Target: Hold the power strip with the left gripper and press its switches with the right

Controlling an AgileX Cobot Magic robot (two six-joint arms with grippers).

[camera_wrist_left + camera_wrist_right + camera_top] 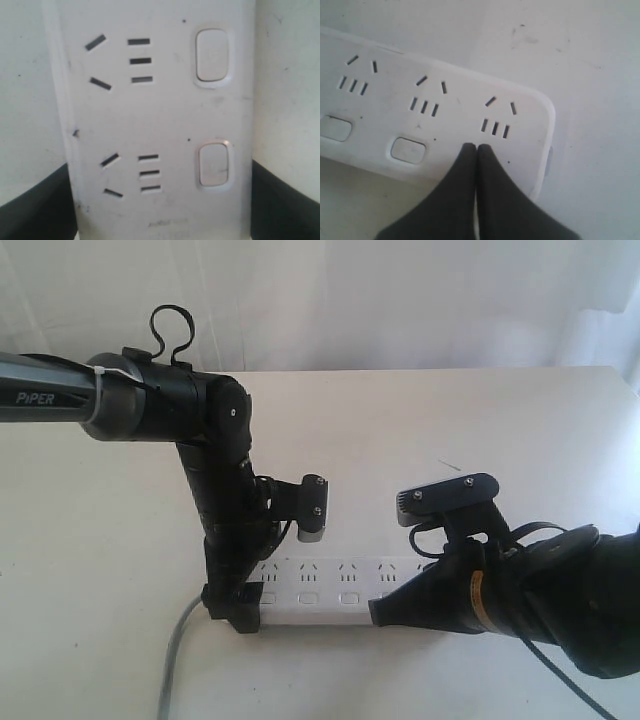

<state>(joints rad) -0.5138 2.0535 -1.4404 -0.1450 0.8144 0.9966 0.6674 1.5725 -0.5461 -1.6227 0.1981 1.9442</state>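
Note:
The white power strip (330,585) lies flat near the table's front edge, its grey cord (175,660) trailing off the left end. My left gripper (238,608) grips the strip across that end; in the left wrist view its black fingers (30,210) flank the power strip (160,125), with two switches (212,55) showing. My right gripper (476,147) is shut, its joined tips resting on the power strip (445,120) just below the last socket set and hiding the end switch. Another of the switches (408,150) sits beside the tips. In the exterior view the right gripper (378,612) lies over the strip's right half.
The white table (520,440) runs back to a pale curtain (400,300). The left wrist camera block (312,508) juts out above the strip. A small dark scratch (450,465) marks the table behind the right arm.

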